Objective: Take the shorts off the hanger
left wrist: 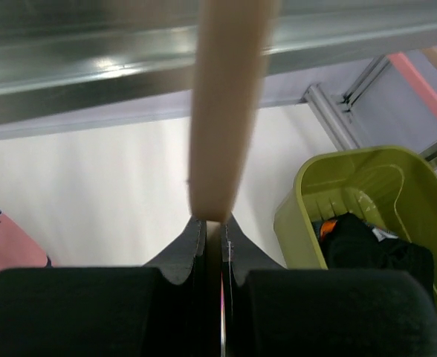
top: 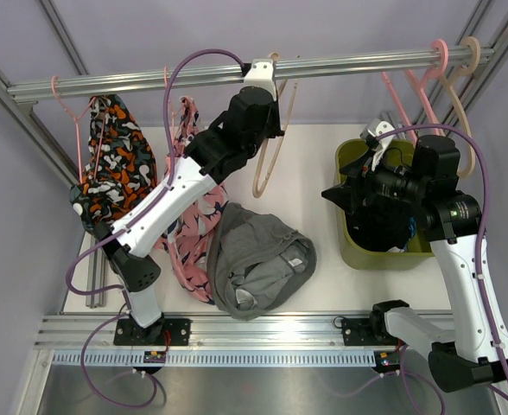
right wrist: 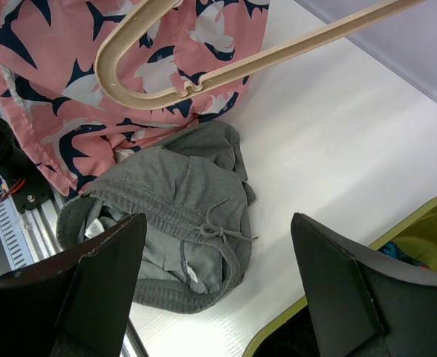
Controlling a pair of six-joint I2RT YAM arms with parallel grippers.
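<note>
An empty beige hanger (top: 271, 164) hangs from the rail (top: 150, 79), and my left gripper (top: 261, 76) is shut on its neck just under the hook. In the left wrist view the hanger's stem (left wrist: 224, 111) rises from between the closed fingers of the left gripper (left wrist: 213, 223). Grey shorts (top: 258, 259) lie crumpled on the table, off any hanger. My right gripper (top: 336, 195) hovers open above the table beside the bin; the right gripper (right wrist: 218, 219) holds nothing, with the grey shorts (right wrist: 181, 216) below it. Black-orange-white shorts (top: 116, 160) hang on a pink hanger at the left.
Pink shark-print shorts (top: 189, 216) hang beside the left arm, down to the table. A green bin (top: 351, 160) at the right holds black shorts (left wrist: 374, 245). Empty pink (top: 409, 86) and beige (top: 470, 52) hangers hang at the rail's right end.
</note>
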